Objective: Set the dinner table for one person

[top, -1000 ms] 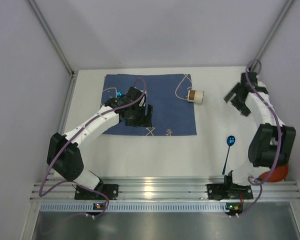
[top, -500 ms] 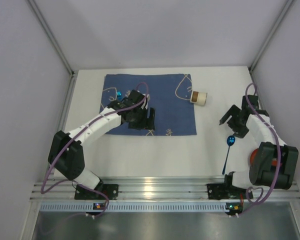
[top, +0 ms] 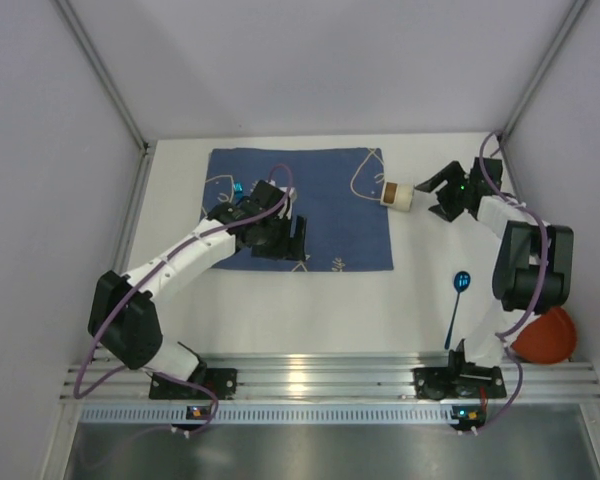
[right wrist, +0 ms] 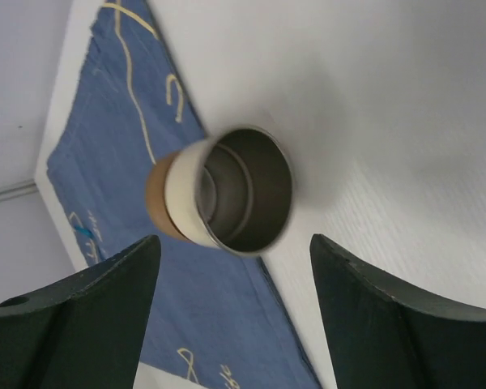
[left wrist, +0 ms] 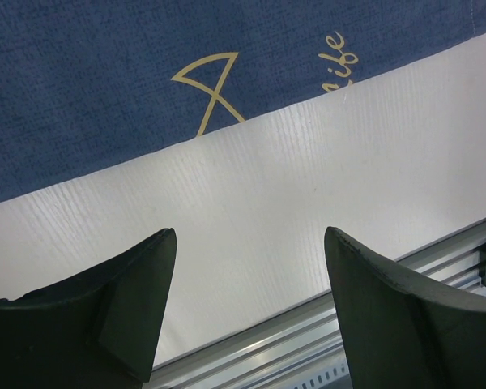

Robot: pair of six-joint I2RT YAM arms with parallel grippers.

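The white dinner table holds a dark blue cloth mat at the back. A cream and brown cup with a metal inside lies on its side at the mat's right edge, mouth facing right. My right gripper is open just right of the cup. In the right wrist view the cup lies just ahead of the open gripper, untouched. A blue spoon lies at the near right. My left gripper is open and empty over the mat's near edge.
An orange-red bowl sits at the near right corner beside the right arm's base. A small bright blue thing shows on the mat by the left wrist, mostly hidden. The metal rail runs along the table's near edge.
My right arm swung from the right side, down past the spoon, then back and left to the cup. The bowl came into full view. My left gripper barely moved.
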